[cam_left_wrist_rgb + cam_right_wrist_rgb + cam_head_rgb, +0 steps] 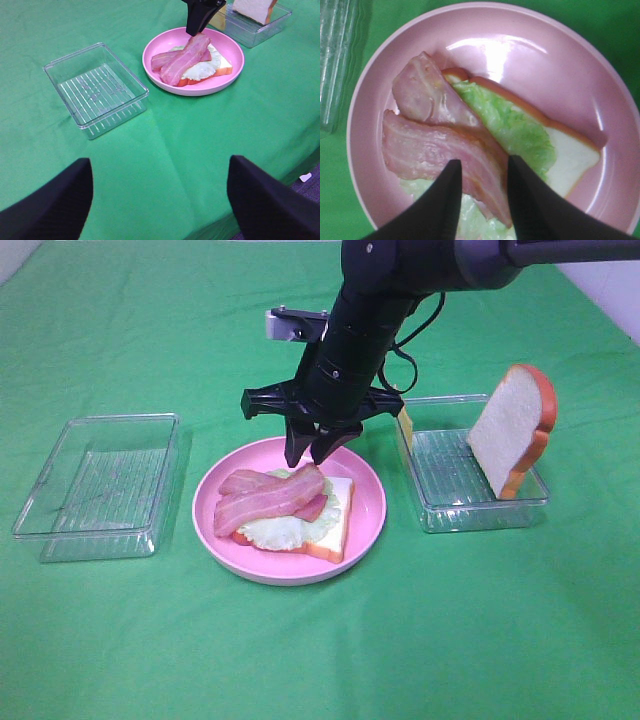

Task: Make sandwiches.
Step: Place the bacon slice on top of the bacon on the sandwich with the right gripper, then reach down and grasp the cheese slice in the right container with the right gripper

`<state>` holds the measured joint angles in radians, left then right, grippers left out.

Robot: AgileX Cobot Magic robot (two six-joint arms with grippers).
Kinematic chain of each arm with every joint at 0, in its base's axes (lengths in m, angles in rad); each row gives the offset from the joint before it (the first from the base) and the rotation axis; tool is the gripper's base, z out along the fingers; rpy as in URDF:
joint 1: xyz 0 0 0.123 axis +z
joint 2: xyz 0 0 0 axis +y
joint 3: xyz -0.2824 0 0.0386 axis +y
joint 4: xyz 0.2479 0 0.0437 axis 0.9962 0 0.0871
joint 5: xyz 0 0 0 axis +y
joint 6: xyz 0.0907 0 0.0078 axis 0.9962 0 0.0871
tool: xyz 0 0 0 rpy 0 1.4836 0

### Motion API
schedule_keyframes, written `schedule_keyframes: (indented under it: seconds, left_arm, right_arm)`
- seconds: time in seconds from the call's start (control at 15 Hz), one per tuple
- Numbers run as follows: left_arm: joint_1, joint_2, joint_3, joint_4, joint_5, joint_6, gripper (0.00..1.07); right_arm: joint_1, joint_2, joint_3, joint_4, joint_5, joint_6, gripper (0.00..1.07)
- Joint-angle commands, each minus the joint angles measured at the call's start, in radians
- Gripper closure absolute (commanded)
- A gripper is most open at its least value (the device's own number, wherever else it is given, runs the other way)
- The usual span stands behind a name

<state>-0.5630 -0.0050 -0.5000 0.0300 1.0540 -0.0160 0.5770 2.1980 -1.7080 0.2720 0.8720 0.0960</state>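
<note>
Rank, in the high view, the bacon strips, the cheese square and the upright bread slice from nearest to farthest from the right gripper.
1. Bacon strips, on the pink plate, just below the right gripper.
2. Cheese square, at the right tray's left edge.
3. Upright bread slice, at that tray's right end.
</note>
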Motion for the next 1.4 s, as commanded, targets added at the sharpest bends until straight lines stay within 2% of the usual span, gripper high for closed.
schedule_keyframes:
  seconds: [0.07,0.2,0.4,0.73,1.0,1.2,1.4]
  left_arm:
    - [-0.005,-0.022,0.002,-0.002,-0.011,-0.002,0.35]
    - [-0.005,-0.022,0.002,-0.002,-0.011,-0.002,0.35]
    - [-0.005,-0.022,0.002,-0.002,-0.011,-0.002,0.35]
    - [-0.005,-0.022,0.002,-0.004,-0.011,-0.002,0.35]
    - [-0.005,-0.02,0.002,-0.005,-0.011,-0.002,0.35]
    - [-0.005,-0.02,0.002,-0.005,-0.011,-0.002,0.35]
    - [-0.005,-0.02,0.002,-0.005,-0.011,-0.002,0.35]
  right_arm:
    - [0.0,-0.002,0.002,-0.058,-0.015,0.034,0.53]
    - [0.0,-0.002,0.001,-0.082,-0.009,0.037,0.45]
    - [-0.004,-0.002,-0.052,-0.14,0.082,0.049,0.45]
    - [-0.049,-0.002,-0.21,-0.232,0.264,0.086,0.5]
    - [-0.119,-0.002,-0.248,-0.243,0.318,0.11,0.52]
    - [-0.176,-0.002,-0.248,-0.24,0.287,0.103,0.56]
    - [-0.186,-0.002,-0.25,-0.219,0.245,0.081,0.56]
